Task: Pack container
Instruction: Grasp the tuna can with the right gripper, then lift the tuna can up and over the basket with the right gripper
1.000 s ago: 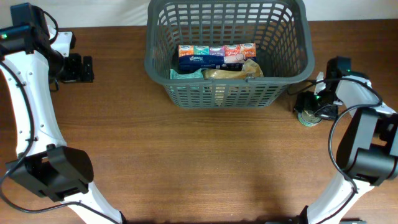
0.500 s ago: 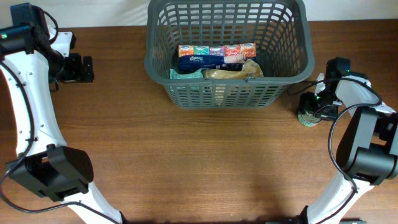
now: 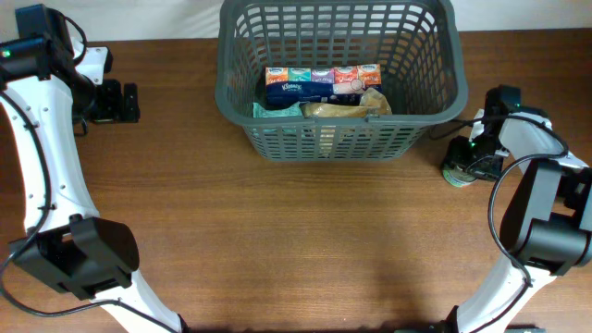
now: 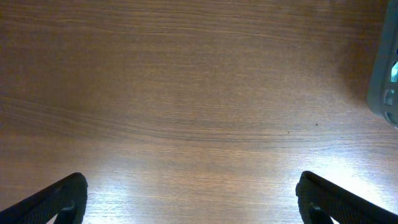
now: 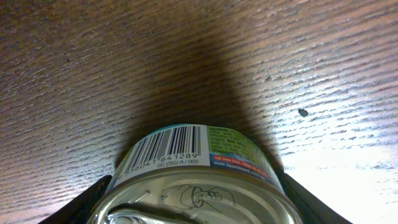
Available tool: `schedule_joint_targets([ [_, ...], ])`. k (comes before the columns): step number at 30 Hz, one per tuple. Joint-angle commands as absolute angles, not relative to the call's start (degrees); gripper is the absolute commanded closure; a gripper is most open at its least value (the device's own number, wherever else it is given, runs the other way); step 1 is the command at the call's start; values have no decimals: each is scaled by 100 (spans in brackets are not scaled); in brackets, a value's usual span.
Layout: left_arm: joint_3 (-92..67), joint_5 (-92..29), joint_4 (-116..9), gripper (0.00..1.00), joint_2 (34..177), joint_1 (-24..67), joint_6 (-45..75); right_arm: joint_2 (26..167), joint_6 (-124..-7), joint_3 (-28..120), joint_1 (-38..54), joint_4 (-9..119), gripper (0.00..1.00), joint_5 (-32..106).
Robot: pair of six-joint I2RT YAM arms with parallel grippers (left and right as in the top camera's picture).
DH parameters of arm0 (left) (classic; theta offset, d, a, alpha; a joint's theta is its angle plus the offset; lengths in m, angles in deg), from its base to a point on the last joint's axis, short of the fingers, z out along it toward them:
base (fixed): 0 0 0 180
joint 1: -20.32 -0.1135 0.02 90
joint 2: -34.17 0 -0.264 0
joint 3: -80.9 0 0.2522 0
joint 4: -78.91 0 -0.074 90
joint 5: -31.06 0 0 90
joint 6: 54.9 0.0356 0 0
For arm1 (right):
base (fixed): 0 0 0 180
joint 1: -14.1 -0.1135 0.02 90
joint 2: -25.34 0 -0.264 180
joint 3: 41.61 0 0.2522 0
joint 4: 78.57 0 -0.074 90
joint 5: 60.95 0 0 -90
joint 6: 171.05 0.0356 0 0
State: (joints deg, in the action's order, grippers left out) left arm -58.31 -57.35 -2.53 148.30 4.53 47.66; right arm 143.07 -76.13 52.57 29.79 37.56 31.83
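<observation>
Sitting upright with its mouth facing up, the large dark grey plastic lattice basket (image 3: 324, 139) stands on the brown wooden counter (image 3: 296, 240). Its long axis runs left to right in the overhead view. Just right of the basket's front corner, the right claw (image 3: 462, 165) flanks a small round tin can (image 5: 199, 174), with its fingers (image 5: 78, 205) close against the sides; they grip it. Well left of the basket, the left claw (image 4: 189, 208) is spread wide above the wood.
</observation>
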Motion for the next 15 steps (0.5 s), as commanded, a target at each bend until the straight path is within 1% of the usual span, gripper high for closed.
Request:
schedule_joint_targets([
  [1, -5820, -5654, -249, 1, 14861, 439, 4711, 14288, -7440, 5489, 3123, 3601, 78, 3341],
  [3, -5820, -5654, -249, 1, 14861, 439, 4711, 14181, -7300, 5681, 3237, 3551, 81, 3343],
  [6, -5820, -5654, -249, 1, 14861, 439, 4711, 13993, -7302, 6071, 3403, 3372, 82, 3354],
  [9, -5820, -5654, -249, 1, 14861, 439, 4714, 13820, -7258, 6602, 3516, 3035, 87, 3356],
  [12, -5820, -5654, -249, 1, 14858, 439, 4711, 13612, -7256, 7113, 3512, 2797, 90, 3354],
  [15, -5820, -5654, -249, 1, 14861, 439, 4711, 13330, -7234, 7795, 3470, 2576, 96, 3393],
])
